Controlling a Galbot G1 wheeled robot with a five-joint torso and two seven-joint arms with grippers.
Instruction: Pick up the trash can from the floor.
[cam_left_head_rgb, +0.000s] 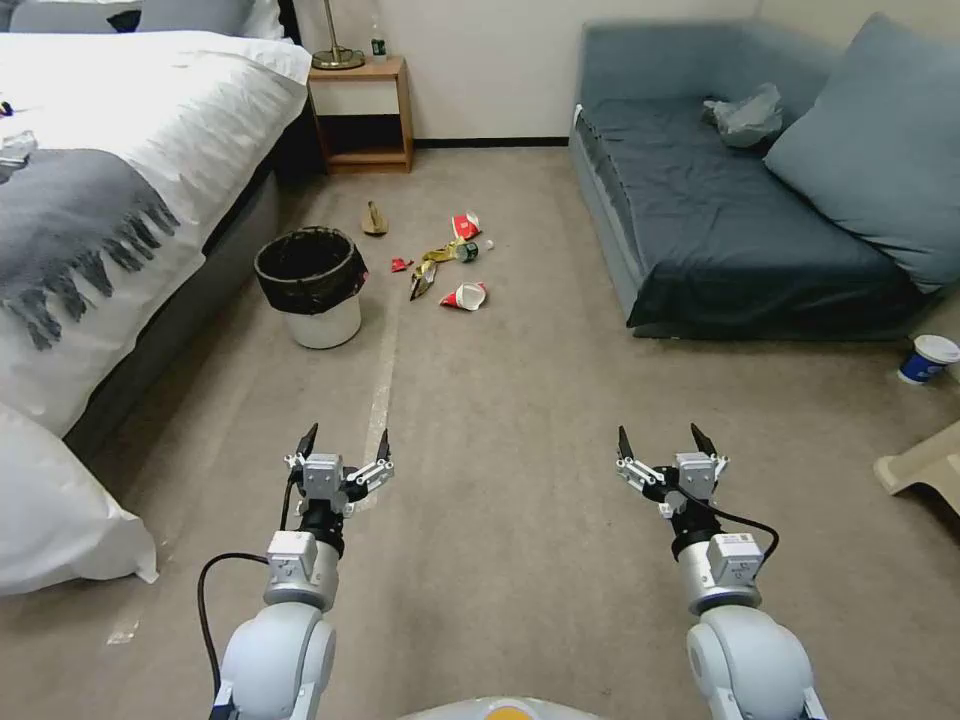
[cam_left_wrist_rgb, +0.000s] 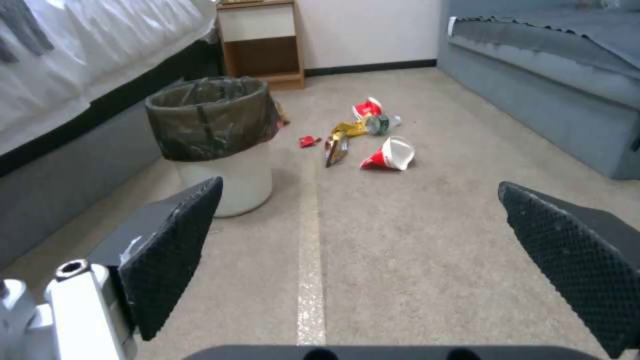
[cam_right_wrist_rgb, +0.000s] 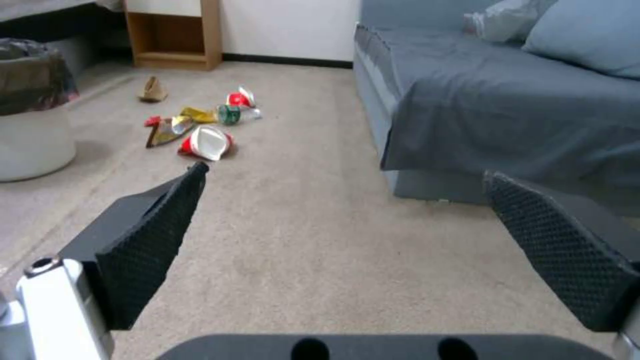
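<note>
- Trash can (cam_left_head_rgb: 312, 286) upright on the floor (cam_left_head_rgb: 520, 420), just beside the bed (cam_left_head_rgb: 110, 200), white body with a black bag folded over the rim.
- Pale tape strip (cam_left_head_rgb: 381, 385) along the carpet, just to the right of the can.
- Left hand (cam_left_head_rgb: 342, 445) held low over the floor, near side of the can and well apart from it, fingers (cam_left_wrist_rgb: 175, 250) spread wide, gripping nothing.
- Right hand (cam_left_head_rgb: 660, 443) level with the left, out over bare carpet in front of the sofa (cam_left_head_rgb: 740, 200), fingers (cam_right_wrist_rgb: 150, 250) likewise wide apart and empty.
- Scattered litter (cam_left_head_rgb: 445, 262) beyond the can: crushed red-and-white cups, a gold wrapper, a small bottle.
- Blue-and-white paper cup (cam_left_head_rgb: 927, 359) standing at the far right by the sofa's corner.
- Wooden nightstand (cam_left_head_rgb: 360, 112) against the back wall.
</note>
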